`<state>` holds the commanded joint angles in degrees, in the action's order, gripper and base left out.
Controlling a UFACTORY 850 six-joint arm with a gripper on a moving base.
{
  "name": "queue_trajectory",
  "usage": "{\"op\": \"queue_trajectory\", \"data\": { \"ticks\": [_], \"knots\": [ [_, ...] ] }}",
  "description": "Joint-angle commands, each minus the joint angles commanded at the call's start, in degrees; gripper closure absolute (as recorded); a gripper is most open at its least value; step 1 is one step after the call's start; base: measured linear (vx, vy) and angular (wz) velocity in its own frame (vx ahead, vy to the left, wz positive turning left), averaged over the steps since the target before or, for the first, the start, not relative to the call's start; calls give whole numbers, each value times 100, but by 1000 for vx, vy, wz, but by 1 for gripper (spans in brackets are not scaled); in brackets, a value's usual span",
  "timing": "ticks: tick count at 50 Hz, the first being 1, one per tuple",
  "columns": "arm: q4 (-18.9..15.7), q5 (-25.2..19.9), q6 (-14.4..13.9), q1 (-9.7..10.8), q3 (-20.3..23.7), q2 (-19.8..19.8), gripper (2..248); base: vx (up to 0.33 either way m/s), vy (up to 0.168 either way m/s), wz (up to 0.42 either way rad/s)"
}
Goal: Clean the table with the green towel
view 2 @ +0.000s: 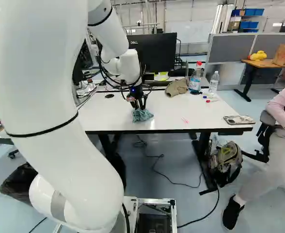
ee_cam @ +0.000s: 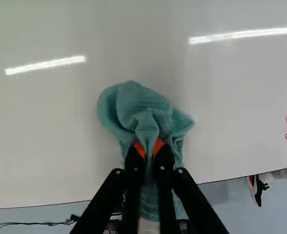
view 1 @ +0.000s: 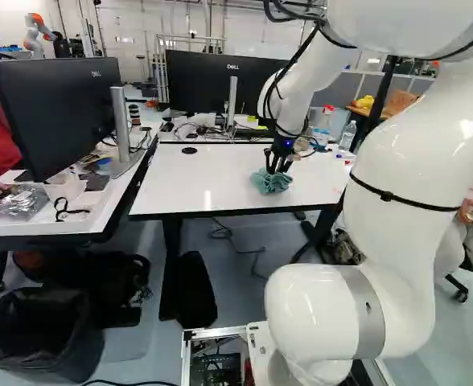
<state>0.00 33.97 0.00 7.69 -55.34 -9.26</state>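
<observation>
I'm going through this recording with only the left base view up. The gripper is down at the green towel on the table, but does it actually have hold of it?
Observer: Yes. In the wrist view a fold of the towel is pinched between the orange pads of the gripper.
Operator: Is there any mark for it to wipe? I see none from here.
Observer: The right base view shows a red scribble on the white tabletop, to the right of the towel.
Operator: Is anything behind the arm that I should know about?
Observer: What looks like a tan cap lies toward the far edge, just left of the red-topped bottle in the right base view.
</observation>
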Motion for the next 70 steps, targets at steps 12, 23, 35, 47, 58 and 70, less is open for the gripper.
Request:
{"op": "queue_trajectory", "data": {
  "ticks": [12, 23, 35, 47, 58, 70],
  "knots": [
    [0, 0, 0, -73, -345, -293, 212, 0, 0, 0],
    [0, 0, 0, -243, -566, -476, 212, 0, 0, 0],
    [0, 0, 0, -490, -610, -512, 212, 0, 0, 0],
    [0, 0, 0, -743, -559, -469, 212, 0, 0, 0],
    [0, 0, 0, -941, -364, -308, 212, 0, 0, 0],
    [0, 0, 0, -1090, -55, -47, 212, 0, 0, 0]
  ]
}}
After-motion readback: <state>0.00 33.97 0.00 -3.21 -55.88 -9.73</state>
